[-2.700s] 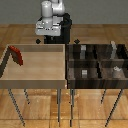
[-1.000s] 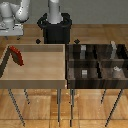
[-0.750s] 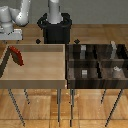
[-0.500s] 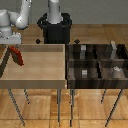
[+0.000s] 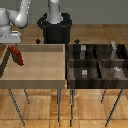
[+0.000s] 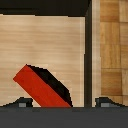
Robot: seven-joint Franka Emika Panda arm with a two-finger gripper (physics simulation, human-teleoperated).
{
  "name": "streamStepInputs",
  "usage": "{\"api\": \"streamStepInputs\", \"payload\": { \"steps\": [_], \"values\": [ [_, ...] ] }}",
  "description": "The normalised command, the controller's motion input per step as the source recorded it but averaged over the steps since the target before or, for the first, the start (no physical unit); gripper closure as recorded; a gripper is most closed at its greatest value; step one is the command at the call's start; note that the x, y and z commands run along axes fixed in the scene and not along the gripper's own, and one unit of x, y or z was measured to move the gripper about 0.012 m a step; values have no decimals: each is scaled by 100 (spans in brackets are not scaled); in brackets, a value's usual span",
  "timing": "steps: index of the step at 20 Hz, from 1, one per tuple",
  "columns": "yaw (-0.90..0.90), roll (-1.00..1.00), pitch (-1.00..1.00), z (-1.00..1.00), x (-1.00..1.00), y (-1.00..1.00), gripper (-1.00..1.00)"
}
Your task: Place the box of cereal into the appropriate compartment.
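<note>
The box of cereal is a small flat red box with dark edges. It leans tilted near the far corner of the light wooden bin, at the exterior view's left. My gripper hangs just above it, apart from it. In the wrist view the box of cereal lies below and between my two fingertips, nearer one of them, and the gripper is open wide and empty. The bin's dark wall runs beside the box.
A dark bin with several compartments stands at the exterior view's right. It holds small grey-white blocks. The robot's black base stands behind the bins. Both bins rest on thin metal legs over a wooden floor.
The arm has swung from behind the bins to the exterior view's left and come down over the red box. The box has not moved.
</note>
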Motion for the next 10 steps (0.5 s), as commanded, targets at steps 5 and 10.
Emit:
{"api": "streamStepInputs", "payload": {
  "steps": [5, 10],
  "values": [
    [88, 0, 0, 0, 0, 0, -100],
    [82, 0, 0, 0, 0, 0, -100]
  ]
}}
